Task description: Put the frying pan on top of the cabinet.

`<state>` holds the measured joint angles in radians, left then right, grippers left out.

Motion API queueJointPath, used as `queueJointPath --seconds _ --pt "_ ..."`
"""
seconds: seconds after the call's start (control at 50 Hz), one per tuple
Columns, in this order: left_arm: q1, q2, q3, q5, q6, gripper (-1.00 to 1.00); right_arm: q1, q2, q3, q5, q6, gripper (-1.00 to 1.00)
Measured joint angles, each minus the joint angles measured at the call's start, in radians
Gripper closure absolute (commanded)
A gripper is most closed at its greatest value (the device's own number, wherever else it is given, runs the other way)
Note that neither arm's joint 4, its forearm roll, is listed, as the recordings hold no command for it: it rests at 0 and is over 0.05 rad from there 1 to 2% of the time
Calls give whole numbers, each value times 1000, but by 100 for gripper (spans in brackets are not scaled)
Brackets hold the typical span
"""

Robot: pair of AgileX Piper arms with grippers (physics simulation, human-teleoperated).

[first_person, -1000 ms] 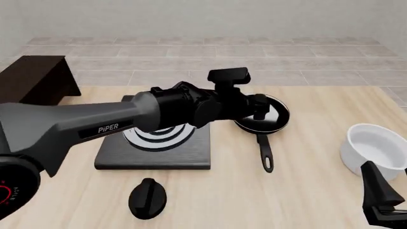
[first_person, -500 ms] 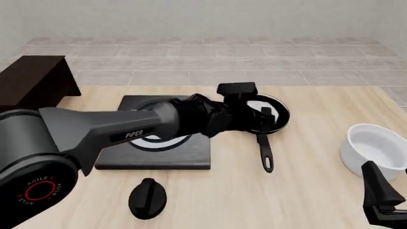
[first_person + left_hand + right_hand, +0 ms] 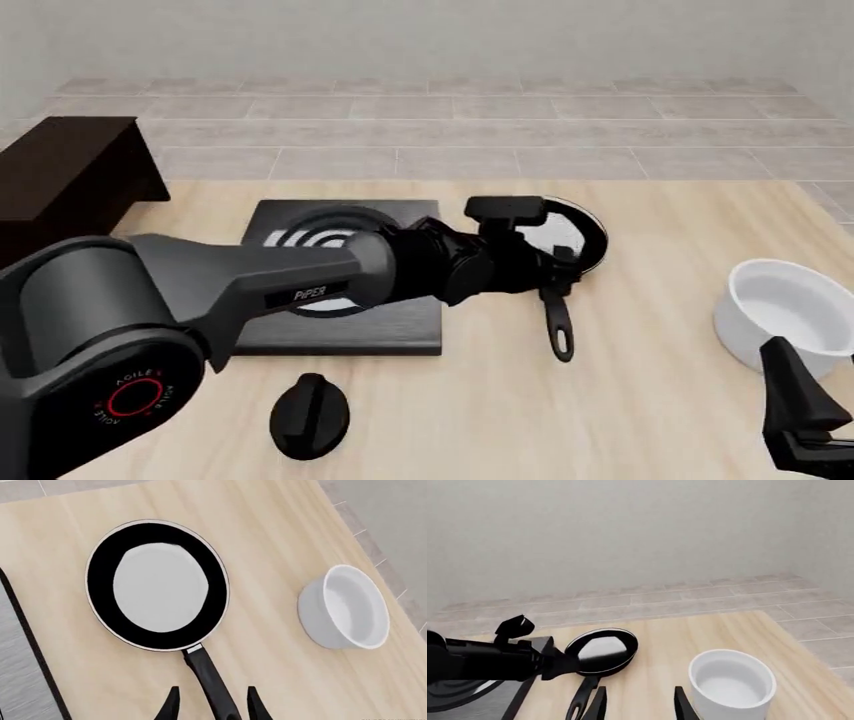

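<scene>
Left arm has dropped lower and reached further right since the earlier frames; left gripper (image 3: 210, 707) is now above the frying pan (image 3: 567, 240) handle with fingers spread, not clamped. Pan sits on the table (image 3: 641, 400) beside the stove plate (image 3: 334, 320). Cabinet (image 3: 67, 175) far left. Right gripper (image 3: 639, 705) open, near the white bowl (image 3: 787, 310).

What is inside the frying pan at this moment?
The frying pan holds nothing: the left wrist view shows only its shiny grey bottom. In the front view, the left gripper covers part of the pan.
</scene>
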<state>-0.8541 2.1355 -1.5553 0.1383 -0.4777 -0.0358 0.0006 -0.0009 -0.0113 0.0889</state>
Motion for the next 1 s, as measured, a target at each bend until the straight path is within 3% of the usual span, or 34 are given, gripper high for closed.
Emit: queueJointPath --seconds 1.0 --pt "-31 92 -22 -18 3 -100 -9 0 0 -4 10 -100"
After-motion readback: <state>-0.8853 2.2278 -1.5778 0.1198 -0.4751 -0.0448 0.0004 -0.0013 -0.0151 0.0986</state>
